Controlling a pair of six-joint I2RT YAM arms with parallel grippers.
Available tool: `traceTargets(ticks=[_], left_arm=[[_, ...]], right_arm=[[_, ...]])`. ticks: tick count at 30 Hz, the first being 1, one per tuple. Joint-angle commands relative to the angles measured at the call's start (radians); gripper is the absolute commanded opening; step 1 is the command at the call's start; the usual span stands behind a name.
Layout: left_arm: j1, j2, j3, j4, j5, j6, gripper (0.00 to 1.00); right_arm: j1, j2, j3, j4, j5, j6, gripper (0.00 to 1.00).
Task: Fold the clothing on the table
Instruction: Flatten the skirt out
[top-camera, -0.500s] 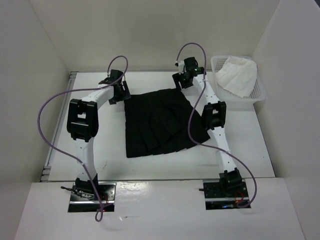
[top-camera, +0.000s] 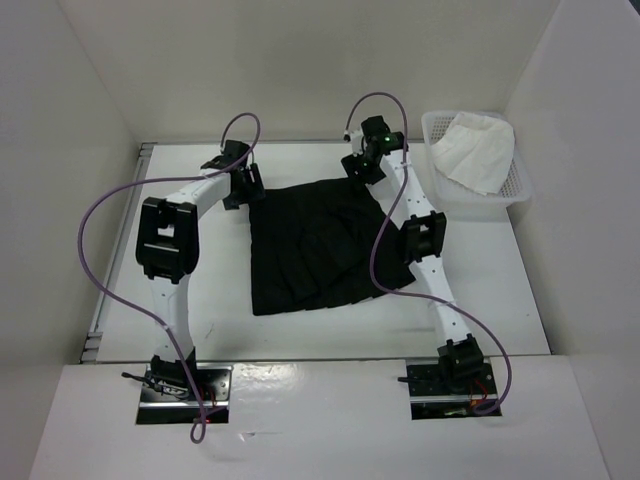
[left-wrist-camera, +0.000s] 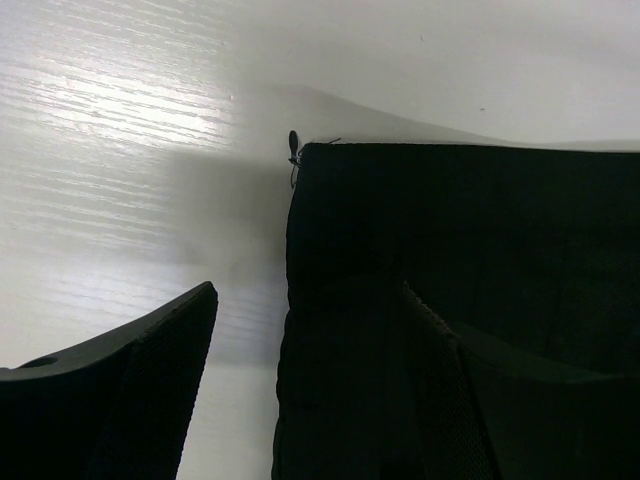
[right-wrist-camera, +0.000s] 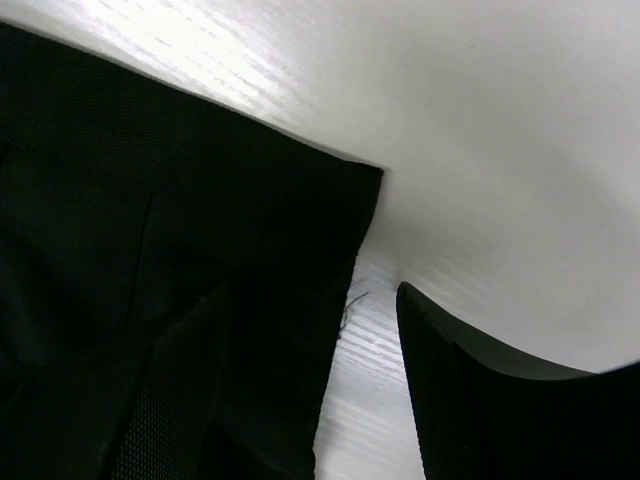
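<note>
Possibly the left gripper (left-wrist-camera: 308, 300) and right gripper (right-wrist-camera: 312, 300), both wide astride the skirt's (top-camera: 310, 245) corners, pinch only its thin top layer.

Bright glare on the table (left-wrist-camera: 130, 110)

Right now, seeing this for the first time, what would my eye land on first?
A black pleated skirt lies spread flat in the middle of the white table, the strongest contrast in view. At its two far corners sit the left pincer and the right pincer, each open and astride the skirt's edge. At the far right, a white mesh basket holds a crumpled white cloth.
</note>
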Motion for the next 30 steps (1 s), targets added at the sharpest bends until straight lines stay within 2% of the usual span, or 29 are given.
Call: traceTargets(ticks=[1,16,30], left_arm=[[-0.003,0.03,0.015,0.015,0.025,0.031,0.79],[-0.003,0.079,0.072,-0.003,0.034,0.04,0.75],[-0.003,0.088,0.044,0.006,0.054,0.049,0.7]], right_arm=[[0.029,0.023,0.042,-0.061,-0.002,-0.021,0.71],[0.068,0.041,0.042,-0.002,0.08,-0.04,0.7],[0.068,0.061,0.042,0.05,0.062,-0.049,0.7]])
